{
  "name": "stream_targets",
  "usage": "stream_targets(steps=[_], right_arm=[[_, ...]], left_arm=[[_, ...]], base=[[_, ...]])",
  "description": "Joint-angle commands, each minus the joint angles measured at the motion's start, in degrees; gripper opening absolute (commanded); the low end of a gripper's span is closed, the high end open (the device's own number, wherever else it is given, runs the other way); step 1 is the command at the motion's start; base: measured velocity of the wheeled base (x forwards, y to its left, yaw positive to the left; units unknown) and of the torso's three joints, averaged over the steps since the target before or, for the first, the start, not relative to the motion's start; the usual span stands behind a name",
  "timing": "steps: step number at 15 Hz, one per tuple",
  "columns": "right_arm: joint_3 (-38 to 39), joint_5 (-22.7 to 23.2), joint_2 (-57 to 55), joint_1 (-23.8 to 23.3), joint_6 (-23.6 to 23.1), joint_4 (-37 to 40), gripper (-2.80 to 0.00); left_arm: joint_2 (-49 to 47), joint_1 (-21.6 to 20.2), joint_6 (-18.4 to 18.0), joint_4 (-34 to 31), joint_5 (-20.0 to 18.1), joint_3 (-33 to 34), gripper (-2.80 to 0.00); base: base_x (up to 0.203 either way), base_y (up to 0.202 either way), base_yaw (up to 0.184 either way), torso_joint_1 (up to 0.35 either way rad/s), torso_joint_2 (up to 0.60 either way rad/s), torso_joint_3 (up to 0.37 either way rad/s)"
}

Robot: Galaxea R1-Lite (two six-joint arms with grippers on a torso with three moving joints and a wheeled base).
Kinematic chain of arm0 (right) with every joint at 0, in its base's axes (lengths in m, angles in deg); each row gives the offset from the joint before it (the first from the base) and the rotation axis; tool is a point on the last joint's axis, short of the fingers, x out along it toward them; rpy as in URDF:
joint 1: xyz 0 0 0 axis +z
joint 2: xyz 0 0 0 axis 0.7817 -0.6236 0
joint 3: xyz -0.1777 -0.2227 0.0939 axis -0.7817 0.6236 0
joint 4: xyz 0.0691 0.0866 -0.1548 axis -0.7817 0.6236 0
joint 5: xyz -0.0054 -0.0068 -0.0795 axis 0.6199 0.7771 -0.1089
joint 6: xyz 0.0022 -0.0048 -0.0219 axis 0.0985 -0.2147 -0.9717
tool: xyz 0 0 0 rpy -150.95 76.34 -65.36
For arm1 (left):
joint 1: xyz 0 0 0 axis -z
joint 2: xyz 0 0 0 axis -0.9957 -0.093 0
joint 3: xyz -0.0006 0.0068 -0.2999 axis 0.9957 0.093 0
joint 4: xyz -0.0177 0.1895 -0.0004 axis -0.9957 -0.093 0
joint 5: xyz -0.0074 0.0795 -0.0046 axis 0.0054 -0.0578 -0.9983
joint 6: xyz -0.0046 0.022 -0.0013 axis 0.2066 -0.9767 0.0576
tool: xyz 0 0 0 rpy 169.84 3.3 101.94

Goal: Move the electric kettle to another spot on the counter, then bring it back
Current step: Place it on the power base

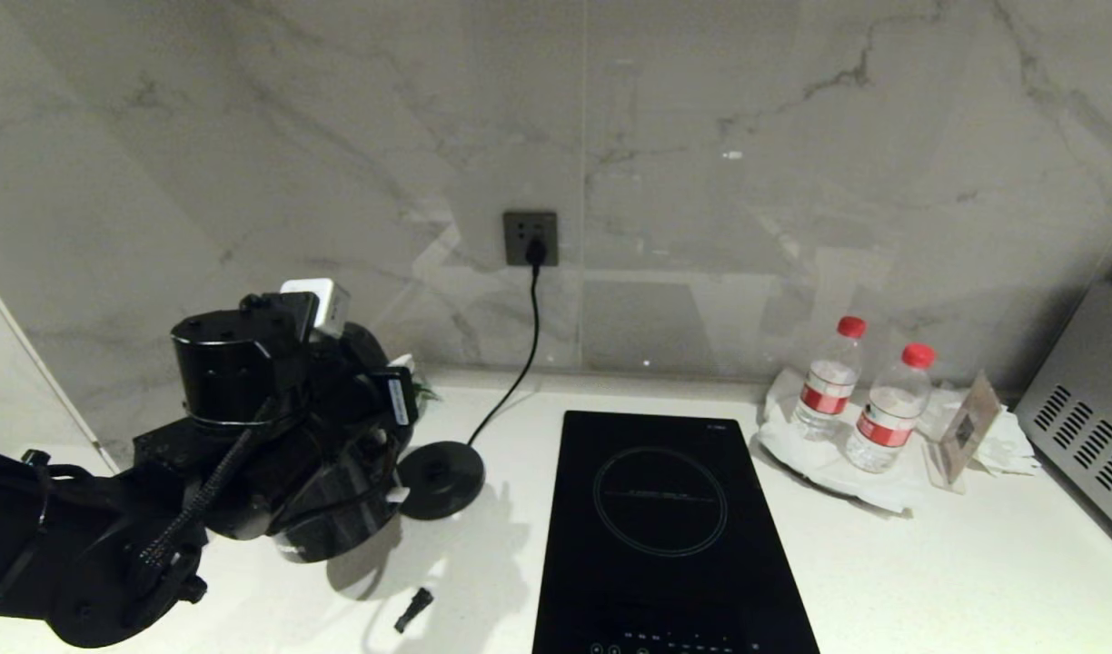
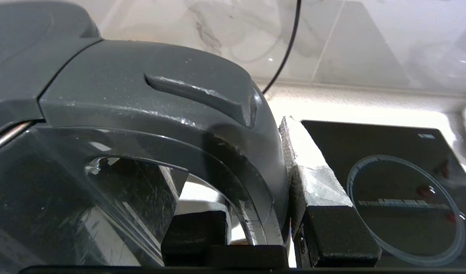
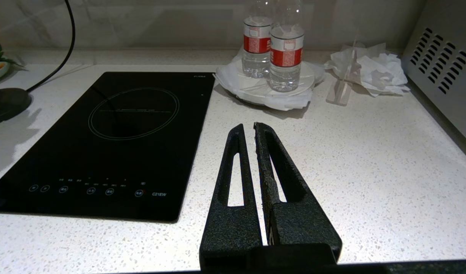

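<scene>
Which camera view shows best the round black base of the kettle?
The head view: the whole base disc lies on the counter, its cord going up to the socket. The right wrist view shows only its edge. The left wrist view does not show it.

In the head view the left arm covers most of the electric kettle point(image 1: 333, 522); only a shiny black bit near the bottom shows, so you cannot tell if it touches the counter point(image 1: 928, 581). The left gripper point(image 2: 284, 213) is hidden there too. In the left wrist view the kettle fills the left of the picture and is cut off at 9 and 6 o'clock, and the inner finger is mostly behind the handle. The hob point(image 1: 670, 536) runs off the edge at 6 o'clock in the head view. The silver box point(image 1: 1087, 400) is cut off at 3 o'clock. A small black thing point(image 1: 412, 609) on the counter is too tiny to name. The labels on the bottles point(image 1: 829, 377) cannot be read.
</scene>
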State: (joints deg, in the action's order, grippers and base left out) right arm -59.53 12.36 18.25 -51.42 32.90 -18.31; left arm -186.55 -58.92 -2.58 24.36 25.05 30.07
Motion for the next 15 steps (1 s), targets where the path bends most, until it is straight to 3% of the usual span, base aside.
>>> stream_targets(steps=[1,6,15], right_arm=[[0.0,0.0,0.0,0.0,0.0,0.0,-2.8],[0.0,0.0,0.0,0.0,0.0,0.0,-2.8],[0.0,0.0,0.0,0.0,0.0,0.0,-2.8]], left_arm=[[-4.4,1.4,0.1,0.3,0.8,-2.1,-2.8],[-14.0,2.9,0.5,0.4,5.0,-10.3,-2.8],[-24.7,4.8,0.5,0.3,6.9,-23.1,-2.8]], base=[[0.0,0.0,0.0,0.0,0.0,0.0],[0.0,0.0,0.0,0.0,0.0,0.0],[0.0,0.0,0.0,0.0,0.0,0.0]])
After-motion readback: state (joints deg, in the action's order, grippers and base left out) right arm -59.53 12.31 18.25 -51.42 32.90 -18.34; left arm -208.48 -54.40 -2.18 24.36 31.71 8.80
